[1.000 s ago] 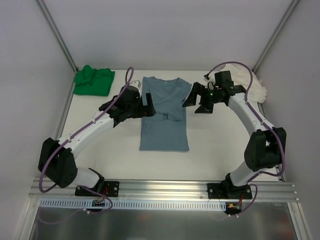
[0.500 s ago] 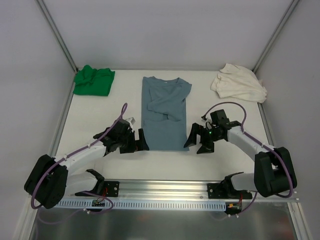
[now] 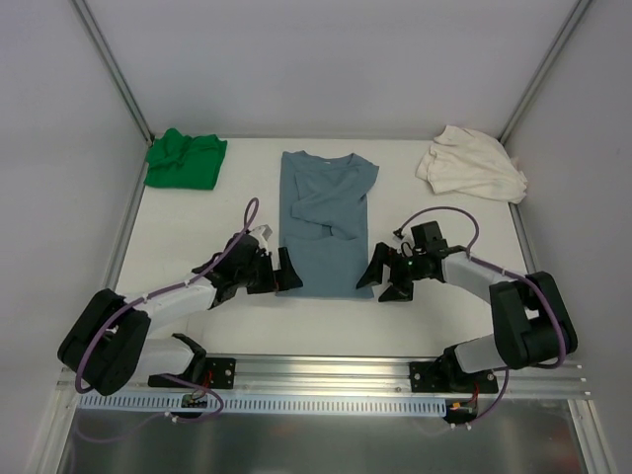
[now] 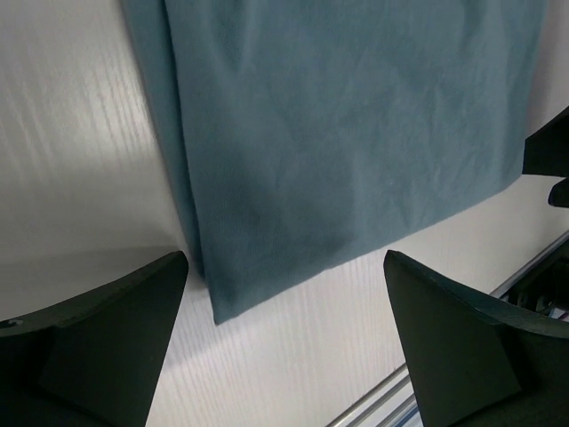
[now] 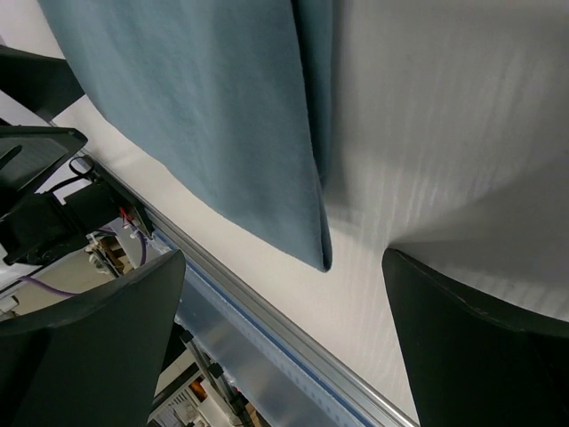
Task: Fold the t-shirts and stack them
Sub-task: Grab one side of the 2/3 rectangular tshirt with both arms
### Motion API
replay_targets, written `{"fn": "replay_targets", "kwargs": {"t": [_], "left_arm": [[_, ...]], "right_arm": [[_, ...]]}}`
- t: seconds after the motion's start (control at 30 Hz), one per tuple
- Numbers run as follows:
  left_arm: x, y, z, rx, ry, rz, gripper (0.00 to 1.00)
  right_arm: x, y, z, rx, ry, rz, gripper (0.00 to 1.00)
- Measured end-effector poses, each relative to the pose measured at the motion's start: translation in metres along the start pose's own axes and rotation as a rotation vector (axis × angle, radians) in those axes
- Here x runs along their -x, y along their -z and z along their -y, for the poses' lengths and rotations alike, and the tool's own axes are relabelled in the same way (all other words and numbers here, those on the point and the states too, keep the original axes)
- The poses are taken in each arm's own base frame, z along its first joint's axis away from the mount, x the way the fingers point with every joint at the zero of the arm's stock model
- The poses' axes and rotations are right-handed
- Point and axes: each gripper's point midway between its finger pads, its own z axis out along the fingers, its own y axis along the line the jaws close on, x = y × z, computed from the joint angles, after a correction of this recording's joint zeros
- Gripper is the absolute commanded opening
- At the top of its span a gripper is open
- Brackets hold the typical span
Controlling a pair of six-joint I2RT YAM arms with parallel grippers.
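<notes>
Both arms have come down from sleeve level of the blue-grey t-shirt (image 3: 324, 222) to its hem, then closed in on its two near corners. The left gripper (image 3: 281, 272) sits at the hem's left corner with its jaws spread wide, holding nothing; its wrist view shows that corner lying flat on the bench (image 3: 434, 321) between the fingers. The right gripper (image 3: 380, 279) is just as wide and empty at the hem's right corner, which also lies between its fingers. The blue-grey t-shirt lies flat with its sleeves folded in over the chest. The green t-shirt (image 3: 185, 160) lies bunched beyond the blue-grey one's left shoulder. The cream t-shirt (image 3: 471, 165) lies crumpled beyond its right shoulder. Both are well apart from it.
</notes>
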Motion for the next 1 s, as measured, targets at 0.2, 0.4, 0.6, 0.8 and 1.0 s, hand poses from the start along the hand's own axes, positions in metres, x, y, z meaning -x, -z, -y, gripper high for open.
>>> {"fn": "replay_targets", "kwargs": {"t": [0.2,0.4,0.6,0.8,1.0], "left_arm": [[0.014,-0.013,0.007,-0.021,-0.008,0.022,0.96],[0.015,-0.016,0.010,-0.030,-0.009,0.013,0.84],[0.002,-0.017,-0.001,0.012,-0.002,-0.038,0.00],[-0.001,-0.017,-0.002,0.012,-0.001,-0.053,0.00],[-0.013,-0.012,-0.001,-0.016,0.021,-0.078,0.00]], "right_arm": [[0.007,-0.006,-0.007,0.048,-0.002,0.004,1.00],[0.012,-0.013,-0.011,0.075,-0.005,0.002,0.39],[0.011,-0.030,0.002,0.051,-0.061,-0.034,0.00],[0.009,-0.035,0.003,0.066,-0.072,-0.037,0.00],[-0.008,-0.030,0.006,0.072,-0.066,-0.031,0.00]]}}
